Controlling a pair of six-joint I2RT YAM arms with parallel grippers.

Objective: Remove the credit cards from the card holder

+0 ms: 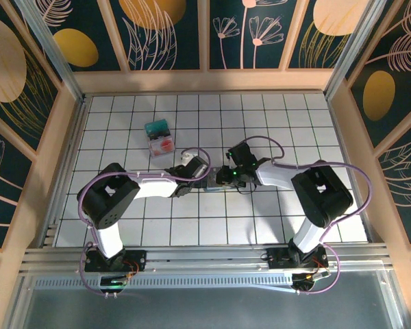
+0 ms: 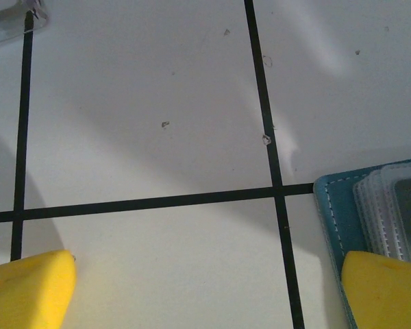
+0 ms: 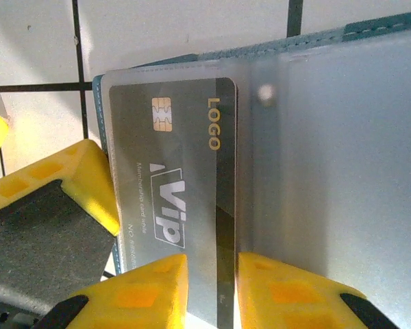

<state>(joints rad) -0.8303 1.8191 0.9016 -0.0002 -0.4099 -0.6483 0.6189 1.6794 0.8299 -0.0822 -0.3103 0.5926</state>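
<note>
Your card holder (image 3: 329, 137) lies open on the tiled table (image 2: 144, 103), a grey credit card (image 3: 171, 192) in its clear sleeve. Your right gripper (image 3: 212, 277) straddles that card's edge, fingers barely parted; you cannot tell whether they pinch it. Your left gripper (image 2: 205, 295) gapes wide, one finger at the holder's corner.

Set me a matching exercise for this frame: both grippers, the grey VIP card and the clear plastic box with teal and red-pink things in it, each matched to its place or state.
Column one:
1. left gripper
2. right gripper
3. grey VIP card
4. clear plastic box

Column two:
A. inside the frosted sleeve of the card holder
B. fingers spread wide
C. lying loose, apart from the card holder
D. fingers part open astride a card's edge

Pairs: 1-B, 2-D, 3-A, 4-C
</note>
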